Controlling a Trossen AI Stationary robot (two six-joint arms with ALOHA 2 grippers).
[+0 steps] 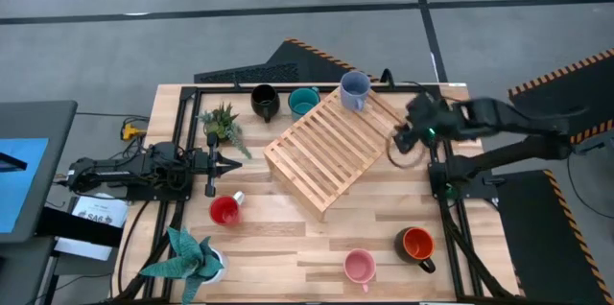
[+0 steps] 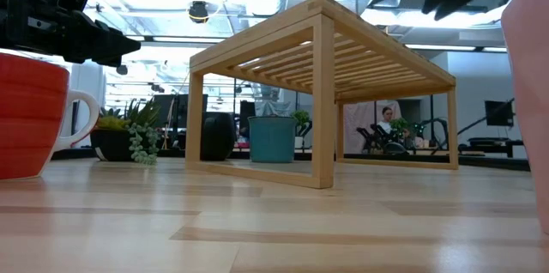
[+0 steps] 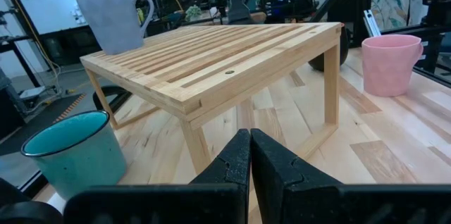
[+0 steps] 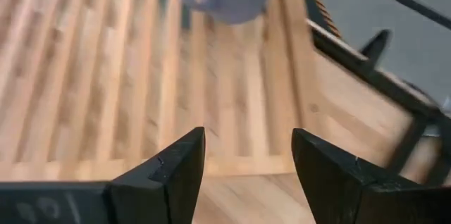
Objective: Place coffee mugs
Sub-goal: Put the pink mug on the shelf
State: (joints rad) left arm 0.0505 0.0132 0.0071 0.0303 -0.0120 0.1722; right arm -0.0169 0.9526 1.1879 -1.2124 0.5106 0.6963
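A slatted wooden rack (image 1: 326, 147) stands in the table's middle. The lavender-blue mug (image 1: 355, 91) rests upright on the rack's far corner, also the lavender-blue mug (image 3: 116, 18). The teal mug (image 1: 303, 102) and black mug (image 1: 265, 103) stand on the table by the rack's far side. The red mug (image 1: 225, 210), pink mug (image 1: 360, 267) and orange-red mug (image 1: 417, 245) sit on the near half. My right gripper (image 1: 405, 137) hovers open over the rack's right edge, empty, right gripper (image 4: 246, 157). My left gripper (image 1: 233, 164) waits shut at the left, left gripper (image 3: 250, 155).
Two potted plants stand on the table's left side: one (image 1: 223, 123) near the black mug, one (image 1: 195, 257) at the near-left corner. Dark frame rails (image 1: 446, 199) run along the table's edges. Bare wood lies between the rack and the near mugs.
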